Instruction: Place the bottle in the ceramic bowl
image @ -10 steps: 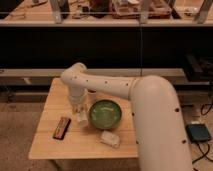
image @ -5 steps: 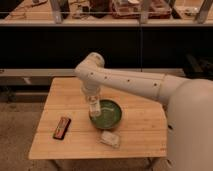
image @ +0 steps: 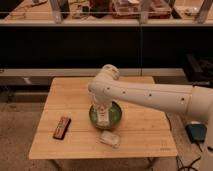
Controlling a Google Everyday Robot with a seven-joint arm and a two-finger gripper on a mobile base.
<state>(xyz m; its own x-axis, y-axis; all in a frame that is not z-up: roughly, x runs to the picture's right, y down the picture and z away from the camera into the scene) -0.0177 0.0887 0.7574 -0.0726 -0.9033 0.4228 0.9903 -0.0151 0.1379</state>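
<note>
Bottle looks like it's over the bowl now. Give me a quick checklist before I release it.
1. Bottle over the green ceramic bowl: ok, it hangs from the gripper above the bowl.
2. Bottle bottom resting on the bowl floor: cannot tell, no contact or gap can be made out.
3. Gripper position: ok, directly above the bowl, at the bottle's top.
4. Bowl placement on the wooden table: ok, well away from the edges.
5. Nearby items clear of the bowl: ok, the white packet lies just in front, and the dark bar lies to its left.
</note>
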